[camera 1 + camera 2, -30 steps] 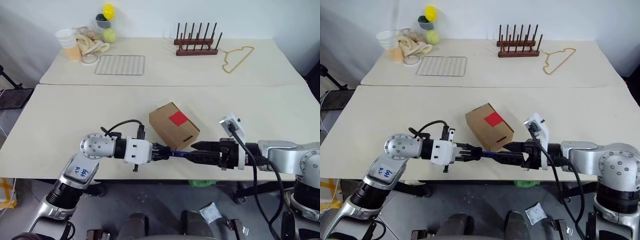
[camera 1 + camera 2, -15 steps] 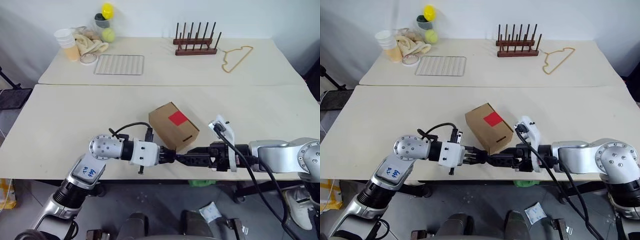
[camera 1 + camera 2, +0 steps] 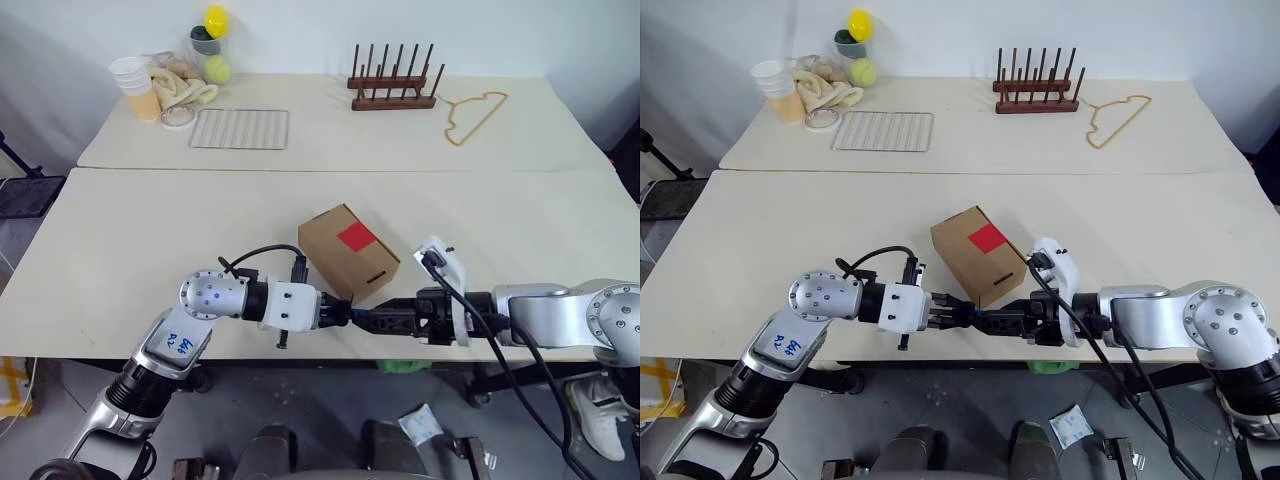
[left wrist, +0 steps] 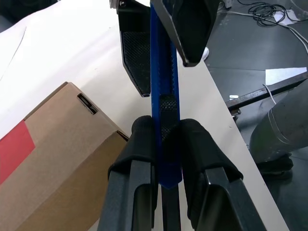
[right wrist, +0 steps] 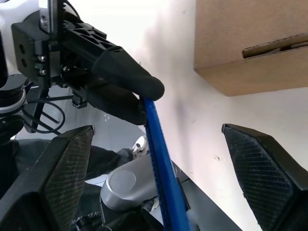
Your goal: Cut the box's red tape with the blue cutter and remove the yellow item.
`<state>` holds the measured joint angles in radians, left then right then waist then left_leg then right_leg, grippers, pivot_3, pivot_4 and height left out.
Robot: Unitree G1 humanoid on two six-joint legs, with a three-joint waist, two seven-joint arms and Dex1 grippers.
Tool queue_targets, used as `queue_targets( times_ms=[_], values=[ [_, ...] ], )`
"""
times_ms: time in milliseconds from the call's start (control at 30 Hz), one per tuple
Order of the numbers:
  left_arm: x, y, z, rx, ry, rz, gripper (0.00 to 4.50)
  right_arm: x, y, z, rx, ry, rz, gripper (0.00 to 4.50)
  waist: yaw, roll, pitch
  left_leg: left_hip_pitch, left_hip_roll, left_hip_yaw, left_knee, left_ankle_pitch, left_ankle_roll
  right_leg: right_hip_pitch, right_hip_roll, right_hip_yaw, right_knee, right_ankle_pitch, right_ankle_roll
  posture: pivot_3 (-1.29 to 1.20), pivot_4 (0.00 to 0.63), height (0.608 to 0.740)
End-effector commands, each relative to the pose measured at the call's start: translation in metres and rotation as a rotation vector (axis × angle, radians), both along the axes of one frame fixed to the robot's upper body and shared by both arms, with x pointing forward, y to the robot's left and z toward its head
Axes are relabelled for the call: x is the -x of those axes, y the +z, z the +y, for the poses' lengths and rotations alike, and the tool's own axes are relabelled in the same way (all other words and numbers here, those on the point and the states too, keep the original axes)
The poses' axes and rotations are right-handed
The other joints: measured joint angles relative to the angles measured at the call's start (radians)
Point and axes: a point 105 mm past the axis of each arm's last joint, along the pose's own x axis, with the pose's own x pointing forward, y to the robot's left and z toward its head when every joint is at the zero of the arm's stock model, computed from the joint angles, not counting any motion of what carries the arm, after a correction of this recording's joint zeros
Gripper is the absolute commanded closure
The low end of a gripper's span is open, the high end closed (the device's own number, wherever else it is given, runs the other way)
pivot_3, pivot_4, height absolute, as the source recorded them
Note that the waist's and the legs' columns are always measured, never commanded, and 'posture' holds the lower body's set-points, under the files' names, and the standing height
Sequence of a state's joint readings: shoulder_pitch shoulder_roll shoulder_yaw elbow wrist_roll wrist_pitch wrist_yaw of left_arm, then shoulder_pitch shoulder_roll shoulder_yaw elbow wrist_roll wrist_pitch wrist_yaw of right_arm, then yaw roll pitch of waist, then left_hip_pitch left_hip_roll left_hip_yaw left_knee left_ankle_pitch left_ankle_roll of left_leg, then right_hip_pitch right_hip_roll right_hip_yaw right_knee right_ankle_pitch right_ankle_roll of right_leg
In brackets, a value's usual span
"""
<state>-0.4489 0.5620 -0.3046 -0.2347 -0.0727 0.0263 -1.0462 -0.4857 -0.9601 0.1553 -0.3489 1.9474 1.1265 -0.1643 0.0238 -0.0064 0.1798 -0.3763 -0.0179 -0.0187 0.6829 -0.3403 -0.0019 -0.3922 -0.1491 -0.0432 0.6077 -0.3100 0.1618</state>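
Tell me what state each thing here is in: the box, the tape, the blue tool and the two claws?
Brown cardboard box: closed, flaps shut.
Red square tape: whole, uncut.
Slim blue cutter: clamped in the left gripper.
Left gripper: shut on the cutter.
Right gripper: open, fingers either side of the cutter.

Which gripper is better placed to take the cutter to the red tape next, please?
Probably the left gripper: it is shut on the cutter beside the box. The right gripper stands open around the cutter's far end, not gripping.
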Motion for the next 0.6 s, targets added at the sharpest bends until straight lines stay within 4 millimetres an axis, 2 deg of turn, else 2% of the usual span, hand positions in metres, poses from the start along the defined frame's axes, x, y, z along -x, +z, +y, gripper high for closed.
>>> queue_targets(
  times_ms=[33,133,167,267,533,600],
  values=[
    [0.0038,0.0106,-0.0048,0.015,-0.019,-0.049,4.05,0.0028,0.0002,0.0012,-0.015,0.005,0.015,0.05,0.000,0.000,0.000,0.000,0.000,0.000,0.000,0.000,0.000,0.000,0.000,0.000,0.000,0.000,0.000,0.00,0.150,0.740],
    [0.0042,0.0109,-0.0046,0.014,-0.017,-0.049,4.05,0.0028,-0.0015,0.0011,-0.015,0.001,0.021,0.05,0.000,0.000,0.000,0.000,0.000,0.000,0.000,0.000,0.000,0.000,0.000,0.000,-0.001,0.000,0.000,0.00,0.150,0.740],
    [0.0041,0.0109,-0.0046,0.013,-0.017,-0.049,4.05,0.0025,-0.0017,0.0014,-0.018,-0.002,0.023,0.22,0.000,0.000,0.000,0.000,0.000,0.000,0.000,0.000,0.000,0.000,0.000,0.000,-0.001,0.000,0.000,0.00,0.150,0.740],
    [0.0042,0.0109,-0.0047,0.013,-0.017,-0.049,4.05,0.0014,-0.0027,0.0018,-0.021,-0.009,0.026,1.00,0.000,0.000,0.000,0.000,0.000,0.000,0.000,0.000,0.000,0.000,0.000,0.000,-0.001,0.000,0.000,0.00,0.150,0.740],
    [0.0046,0.0106,-0.0048,0.010,-0.018,-0.047,4.05,-0.0034,-0.0013,0.0039,-0.046,-0.034,0.023,3.75,0.000,0.000,0.000,0.000,0.000,0.000,0.000,0.000,0.000,0.000,0.000,0.000,-0.001,0.000,0.000,0.00,0.150,0.740],
    [0.0049,0.0104,-0.0046,0.010,-0.017,-0.045,4.05,-0.0041,-0.0007,0.0043,-0.054,-0.038,0.021,3.75,0.000,0.000,0.000,0.000,0.000,0.000,0.000,0.000,0.000,0.000,0.000,0.000,-0.001,0.000,0.000,0.00,0.150,0.740]
  ],
)
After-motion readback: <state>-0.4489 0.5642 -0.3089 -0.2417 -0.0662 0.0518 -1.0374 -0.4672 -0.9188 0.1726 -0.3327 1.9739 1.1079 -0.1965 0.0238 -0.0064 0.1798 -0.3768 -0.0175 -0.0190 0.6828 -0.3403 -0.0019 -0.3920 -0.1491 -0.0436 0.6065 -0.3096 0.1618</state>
